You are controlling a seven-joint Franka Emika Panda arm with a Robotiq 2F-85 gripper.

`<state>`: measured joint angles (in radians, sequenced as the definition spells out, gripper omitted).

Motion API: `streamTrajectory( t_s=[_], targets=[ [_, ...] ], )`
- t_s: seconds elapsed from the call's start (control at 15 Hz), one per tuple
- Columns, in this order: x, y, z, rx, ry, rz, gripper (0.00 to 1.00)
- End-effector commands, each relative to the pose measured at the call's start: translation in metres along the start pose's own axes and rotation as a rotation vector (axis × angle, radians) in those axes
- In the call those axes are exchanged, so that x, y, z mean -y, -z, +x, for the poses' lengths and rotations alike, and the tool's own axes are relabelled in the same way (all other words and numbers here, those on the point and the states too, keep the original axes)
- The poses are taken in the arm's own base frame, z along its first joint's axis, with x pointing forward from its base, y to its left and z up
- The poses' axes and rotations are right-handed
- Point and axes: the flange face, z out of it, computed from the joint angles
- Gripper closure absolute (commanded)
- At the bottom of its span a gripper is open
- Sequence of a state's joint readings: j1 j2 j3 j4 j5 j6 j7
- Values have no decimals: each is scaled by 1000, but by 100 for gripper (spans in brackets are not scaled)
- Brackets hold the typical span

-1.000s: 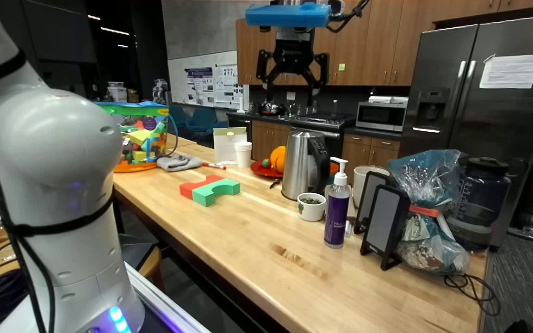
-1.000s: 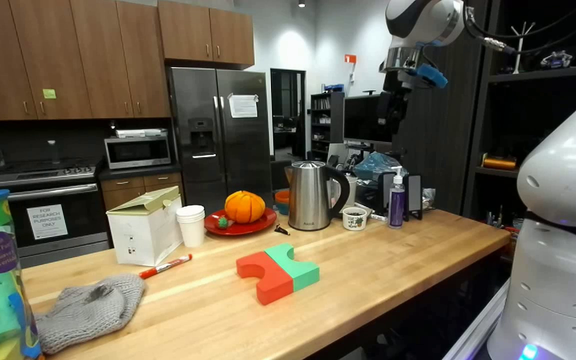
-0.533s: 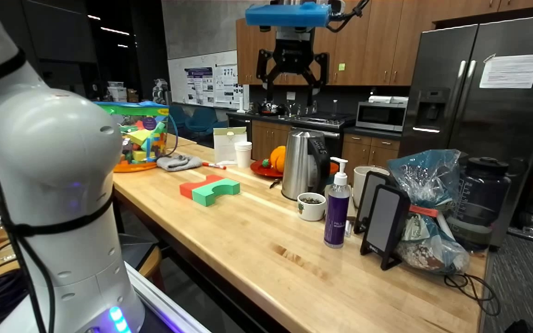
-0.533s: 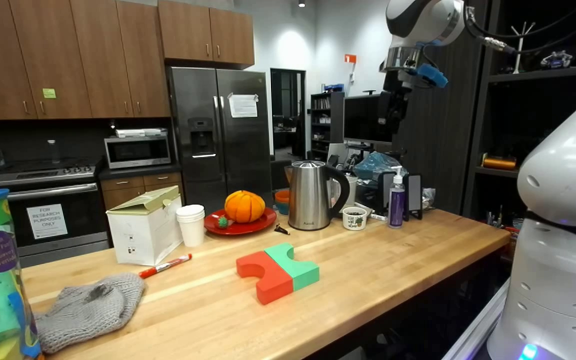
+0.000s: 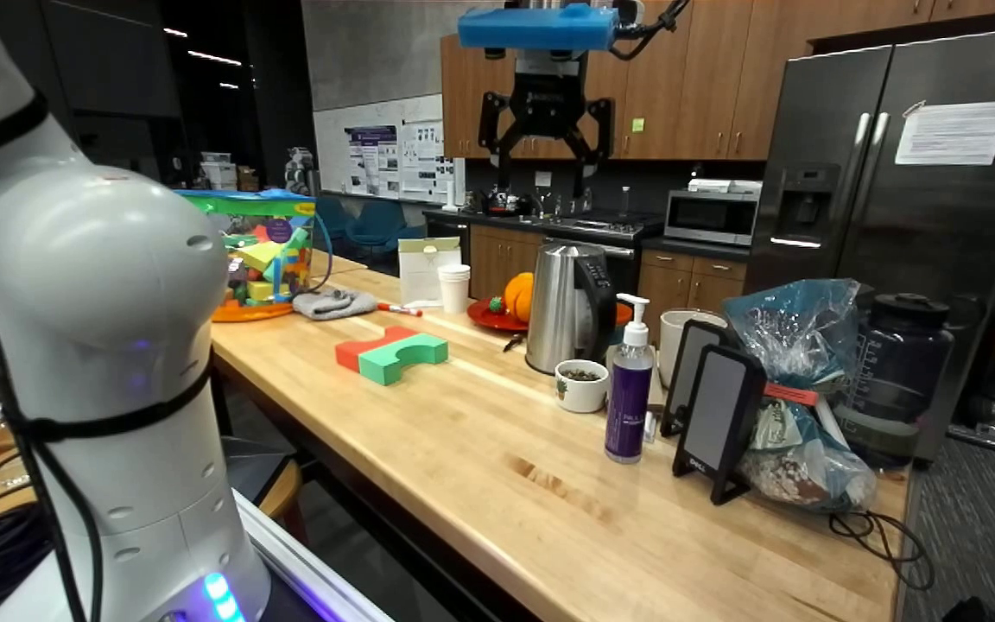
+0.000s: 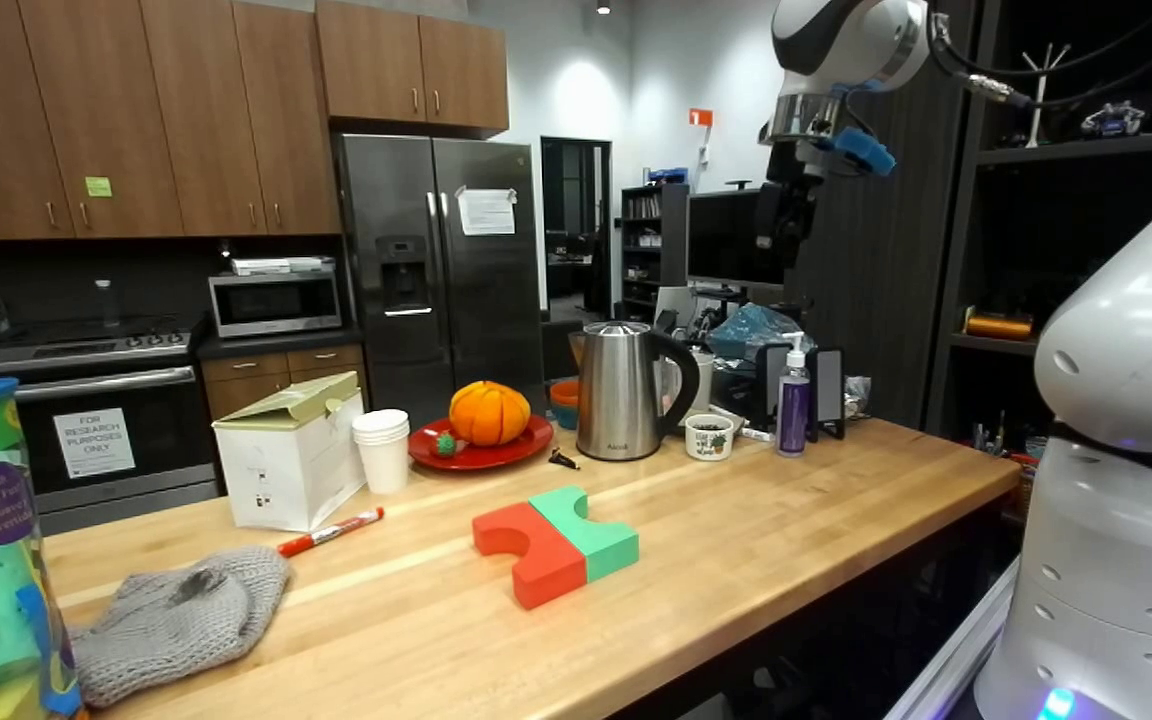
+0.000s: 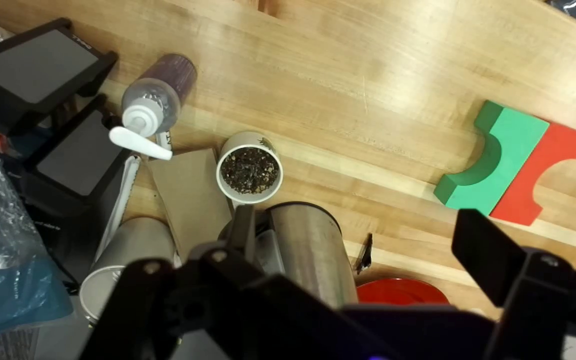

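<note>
My gripper [image 5: 541, 181] hangs high above the wooden table, its two fingers spread well apart and nothing between them; it touches nothing. In the wrist view the steel kettle [image 7: 308, 250] with a black handle shows below and between the fingers, partly covered by them. Beside the kettle is a small white pot [image 7: 249, 170] filled with dark soil-like bits. A green arch block [image 6: 591, 535] and a red arch block [image 6: 536, 560] lie back to back on the table. An orange pumpkin [image 6: 489, 413] sits on a red plate [image 6: 423, 445]; in the wrist view only part of the plate shows.
A pump bottle [image 5: 627, 397], black speakers [image 5: 722, 415] and a plastic bag [image 5: 795, 345] stand at one end of the table. Toward the opposite end are white cups [image 6: 382, 450], a box [image 6: 281, 470], a red marker [image 6: 330, 532], grey knitted cloth [image 6: 181, 620] and a bag of blocks [image 5: 264, 255].
</note>
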<state>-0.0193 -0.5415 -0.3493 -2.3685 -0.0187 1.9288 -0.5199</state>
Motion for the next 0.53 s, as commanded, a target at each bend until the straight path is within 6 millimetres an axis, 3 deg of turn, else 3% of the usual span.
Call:
streamTrajectory(
  t_s=[0.0, 0.27, 0.47],
  targets=[
    [0, 1, 0, 1, 0, 1, 0],
    [-1, -5, 3, -6, 61, 12, 0],
    [-4, -30, 8, 11, 120, 23, 0]
  ],
)
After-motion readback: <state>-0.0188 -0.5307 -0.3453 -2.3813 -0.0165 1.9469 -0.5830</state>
